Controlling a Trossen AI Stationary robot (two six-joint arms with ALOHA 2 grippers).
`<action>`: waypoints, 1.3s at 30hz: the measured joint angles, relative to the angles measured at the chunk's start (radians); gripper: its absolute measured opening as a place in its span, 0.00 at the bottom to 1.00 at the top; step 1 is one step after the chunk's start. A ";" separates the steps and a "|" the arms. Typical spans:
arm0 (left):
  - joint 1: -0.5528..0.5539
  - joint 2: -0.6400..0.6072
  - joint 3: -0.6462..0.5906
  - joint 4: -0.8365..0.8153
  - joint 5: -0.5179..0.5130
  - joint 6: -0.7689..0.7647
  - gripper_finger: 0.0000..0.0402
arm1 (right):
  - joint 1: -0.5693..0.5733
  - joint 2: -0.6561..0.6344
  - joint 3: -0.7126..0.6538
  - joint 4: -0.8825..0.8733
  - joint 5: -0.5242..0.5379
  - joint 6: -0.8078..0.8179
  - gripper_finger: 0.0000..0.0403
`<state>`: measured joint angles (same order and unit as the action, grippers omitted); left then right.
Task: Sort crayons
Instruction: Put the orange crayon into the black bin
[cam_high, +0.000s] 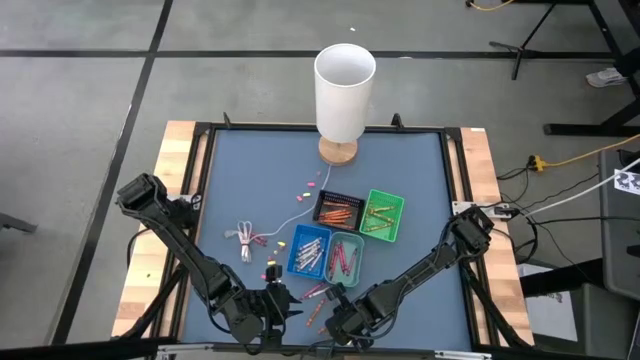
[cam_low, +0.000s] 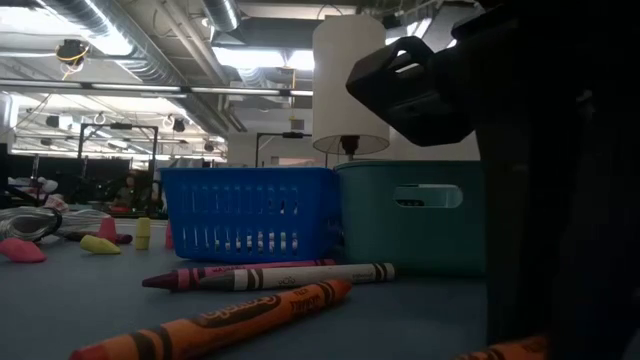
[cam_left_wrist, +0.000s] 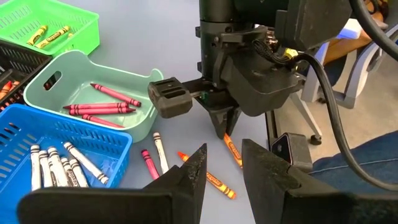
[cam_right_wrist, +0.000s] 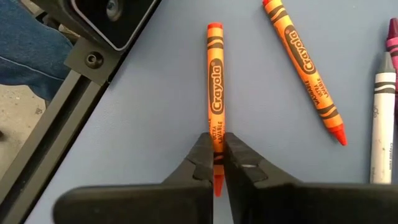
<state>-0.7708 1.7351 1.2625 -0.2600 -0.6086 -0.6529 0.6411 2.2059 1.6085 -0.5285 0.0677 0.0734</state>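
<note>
Crayons: one orange crayon (cam_right_wrist: 216, 93) lies flat at the surface's (cam_high: 420, 180) 6 o'clock edge, right claw (cam_right_wrist: 217, 163) clamped on its tip end. Second orange crayon (cam_right_wrist: 305, 68), a white one (cam_right_wrist: 384, 127) and a dark red one (cam_left_wrist: 149, 163) lie loose beside it. Left claw (cam_left_wrist: 222, 167) hovers at 7 o'clock, fingers apart, holding nothing. Farther toward centre: white crayons in blue tray (cam_high: 307, 251), red in teal tray (cam_high: 345, 258), orange in black tray (cam_high: 336, 210), yellow in green tray (cam_high: 383, 215).
</note>
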 joint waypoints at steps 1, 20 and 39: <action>0.000 0.000 0.000 0.000 0.000 0.000 0.21 | 0.000 0.000 0.000 0.000 0.000 0.000 0.03; 0.000 0.000 0.000 0.000 0.000 0.000 0.21 | -0.001 0.003 0.302 -0.371 -0.007 0.011 0.07; -0.002 0.000 0.000 0.000 0.000 0.007 0.21 | -0.058 -0.037 0.513 -0.905 0.245 -0.045 0.07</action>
<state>-0.7731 1.7351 1.2622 -0.2604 -0.6083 -0.6463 0.5835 2.1689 2.1212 -1.4334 0.3127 0.0289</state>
